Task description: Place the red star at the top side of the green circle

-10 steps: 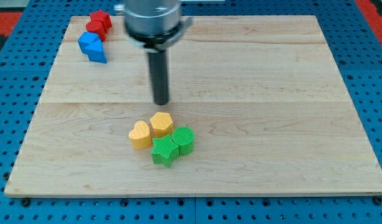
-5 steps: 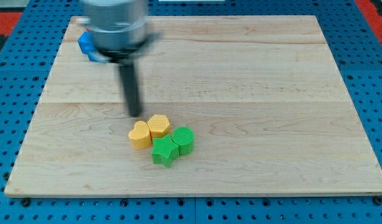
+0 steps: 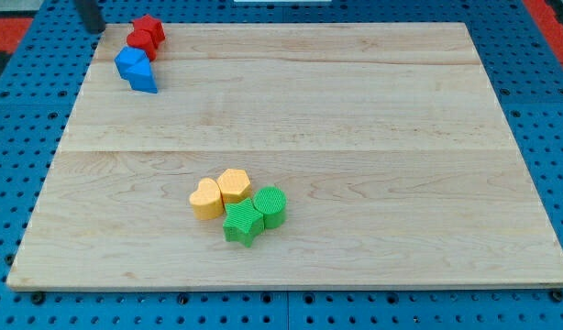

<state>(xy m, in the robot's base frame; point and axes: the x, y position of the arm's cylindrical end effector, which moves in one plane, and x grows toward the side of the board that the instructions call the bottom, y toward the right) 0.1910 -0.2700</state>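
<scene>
Table [image 3: 355, 110]: pale wooden board.

Far left corner: red star [image 3: 150, 27] touching a second red block [image 3: 139, 40], shape unclear; two blue blocks [image 3: 135, 69] just beneath, touching each other.

My tip [image 3: 92, 25] sits left of the reds, off the board's edge.

Near centre: yellow heart, yellow hexagon [image 3: 219, 192], green star [image 3: 242, 222], green circle [image 3: 270, 205], clustered tight.

The pale wooden desk [image 3: 373, 137] carries two groups of blocks. Near its top left corner a red star [image 3: 149, 26] touches another red block [image 3: 139, 41], with two blue blocks [image 3: 131, 62] [image 3: 144, 81] just below them. Towards the view's bottom, a yellow heart and a yellow hexagon sit tight against a green star [image 3: 242, 221] and a green circle [image 3: 270, 205].
</scene>
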